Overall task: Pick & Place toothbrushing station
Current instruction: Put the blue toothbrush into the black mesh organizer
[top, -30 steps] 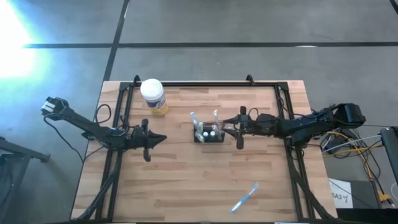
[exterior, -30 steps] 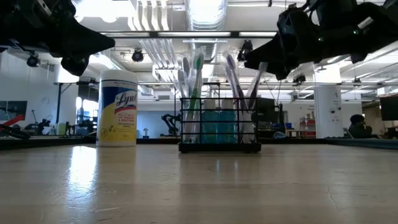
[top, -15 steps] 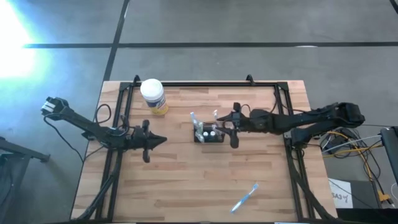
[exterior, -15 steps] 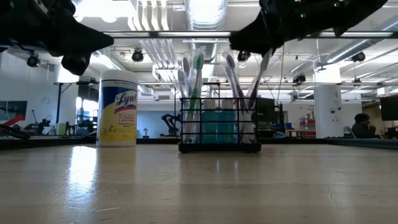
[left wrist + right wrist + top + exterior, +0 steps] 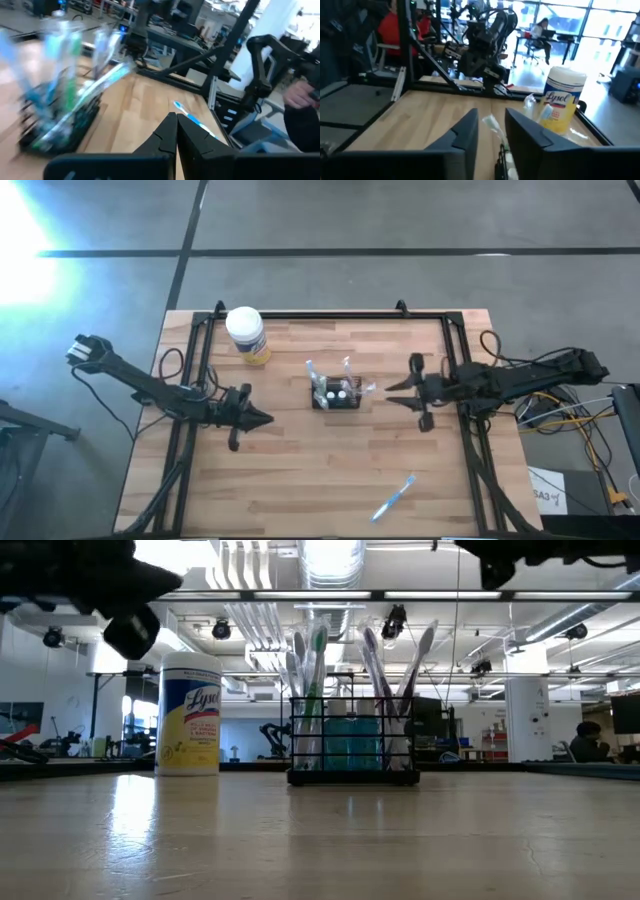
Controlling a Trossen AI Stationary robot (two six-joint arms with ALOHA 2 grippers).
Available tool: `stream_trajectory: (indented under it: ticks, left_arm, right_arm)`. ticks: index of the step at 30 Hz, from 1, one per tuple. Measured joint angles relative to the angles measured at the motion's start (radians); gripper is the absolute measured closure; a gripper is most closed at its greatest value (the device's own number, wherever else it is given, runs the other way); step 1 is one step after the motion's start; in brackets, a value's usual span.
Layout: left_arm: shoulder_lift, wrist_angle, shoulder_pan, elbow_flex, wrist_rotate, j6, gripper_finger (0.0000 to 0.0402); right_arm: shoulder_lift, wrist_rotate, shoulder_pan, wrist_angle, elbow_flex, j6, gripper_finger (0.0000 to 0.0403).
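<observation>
On the wooden counter, a loose toothbrush lies nearest. At mid-counter stands the toothbrushing station, upright and ungrasped, brushes leaning outward. The left gripper, fingers pressed together, and the right gripper, fingers slightly parted, flank it, both apart, the right one having just backed away. A Lysol wipes canister stands beyond. Workshop behind.

Harsh window glare at the high view's corner — motion-blurred toothbrushing station in the left wrist view.
</observation>
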Motion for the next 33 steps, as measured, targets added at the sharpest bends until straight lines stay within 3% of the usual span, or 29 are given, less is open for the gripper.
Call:
stream_trajectory:
  ticks: [6,13,21,27,33]
  left_arm:
    - [0.288,-0.061,-0.003,0.255,0.045,0.064,0.0398]
    - [0.623,-0.394,-0.002,0.672,0.059,-0.011,0.0387]
    - [0.934,-0.507,-0.003,1.077,0.280,-0.037,0.0395]
    - [1.156,-0.693,-0.001,1.402,0.283,0.016,0.0375]
    - [1.401,-0.744,-0.010,1.665,0.284,-0.011,0.0313]
  right_arm:
    - [-0.138,0.003,0.005,0.044,-0.165,0.022,0.0385]
    - [-0.208,0.003,0.005,0.201,-0.312,0.032,0.0390]
    - [-0.245,0.003,0.005,0.149,-0.315,0.058,0.0390]
    - [-0.245,0.003,0.005,-0.003,-0.244,0.152,0.0390]
    - [-0.245,0.000,0.005,-0.186,-0.146,0.210,0.0390]
